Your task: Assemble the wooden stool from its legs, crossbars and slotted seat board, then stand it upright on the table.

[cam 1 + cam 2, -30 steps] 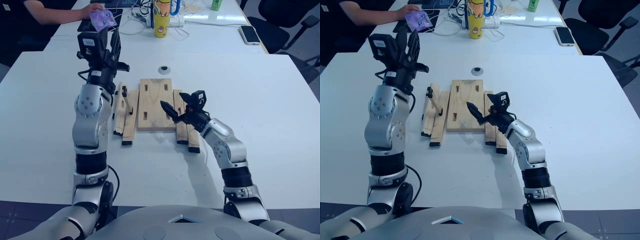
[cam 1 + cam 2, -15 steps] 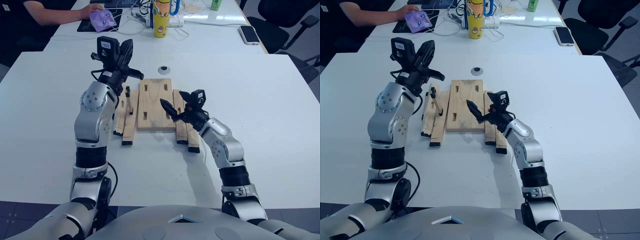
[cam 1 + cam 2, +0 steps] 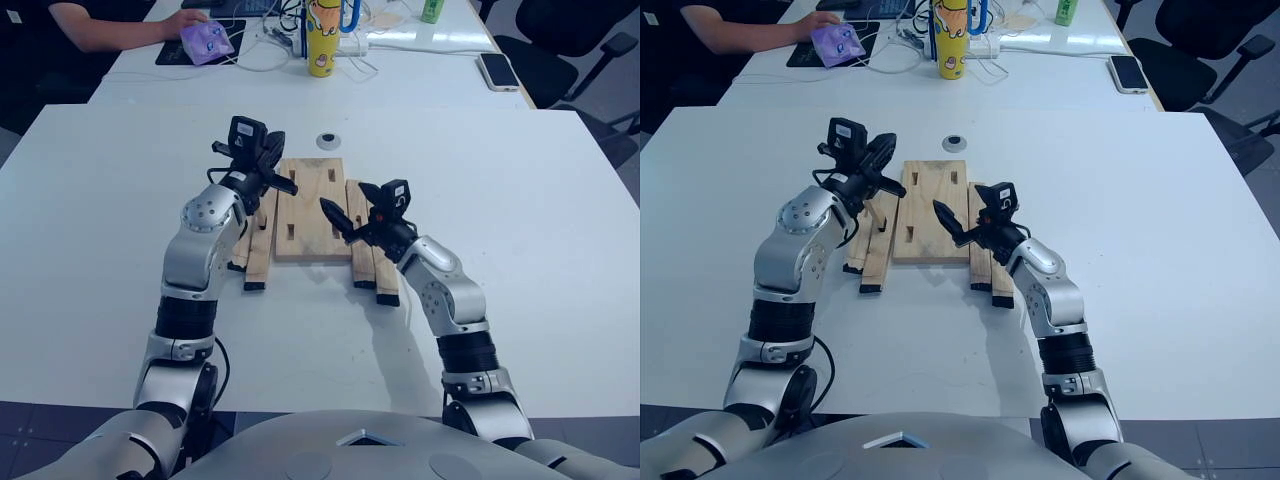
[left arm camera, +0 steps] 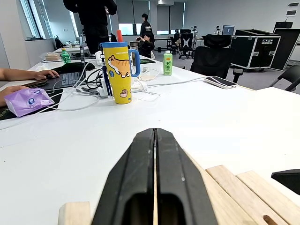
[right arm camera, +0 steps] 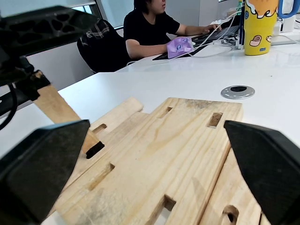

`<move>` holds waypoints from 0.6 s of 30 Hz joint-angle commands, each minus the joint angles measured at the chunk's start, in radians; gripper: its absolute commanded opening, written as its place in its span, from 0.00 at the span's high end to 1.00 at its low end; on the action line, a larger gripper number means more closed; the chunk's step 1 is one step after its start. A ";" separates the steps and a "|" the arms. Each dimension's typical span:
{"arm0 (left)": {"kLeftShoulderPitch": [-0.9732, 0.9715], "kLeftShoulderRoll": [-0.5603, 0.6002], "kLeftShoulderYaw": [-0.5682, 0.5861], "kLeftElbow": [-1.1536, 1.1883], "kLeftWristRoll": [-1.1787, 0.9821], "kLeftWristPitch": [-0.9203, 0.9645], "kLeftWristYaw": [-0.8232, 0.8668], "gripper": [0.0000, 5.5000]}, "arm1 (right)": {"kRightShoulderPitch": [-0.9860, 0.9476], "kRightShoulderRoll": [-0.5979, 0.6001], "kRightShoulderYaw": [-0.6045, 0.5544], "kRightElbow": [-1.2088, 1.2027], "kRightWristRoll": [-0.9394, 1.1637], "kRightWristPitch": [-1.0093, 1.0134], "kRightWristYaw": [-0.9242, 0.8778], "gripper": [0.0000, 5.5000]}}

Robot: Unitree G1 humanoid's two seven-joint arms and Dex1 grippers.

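Note:
The slotted seat board [image 3: 310,200] lies flat on the white table [image 3: 500,180]. Two wooden legs [image 3: 255,255] lie along its left side and two more legs [image 3: 368,262] along its right. A further wooden piece [image 5: 61,112] leans tilted over the left legs. My left gripper [image 3: 280,183] hangs low over the left legs by the board's left edge, its black fingers [image 4: 136,178] pressed shut. My right gripper [image 3: 342,200] is open just above the board's right edge, nothing between its fingers.
A round cable grommet [image 3: 327,140] sits behind the board. On the far desk are a yellow cup [image 3: 321,35], cables, a phone [image 3: 497,68] and a purple pouch [image 3: 205,40] under a person's hand. Bare table lies to the left, right and front.
My left arm has come down from high over the table's back left and now hangs low over the left legs. The right arm and the wooden parts have not moved.

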 commanded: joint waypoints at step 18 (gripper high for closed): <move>-0.108 -0.013 0.122 -0.065 -0.012 -0.280 0.049 0.99 | -0.033 0.000 0.000 0.043 -0.016 -0.031 0.007 0.02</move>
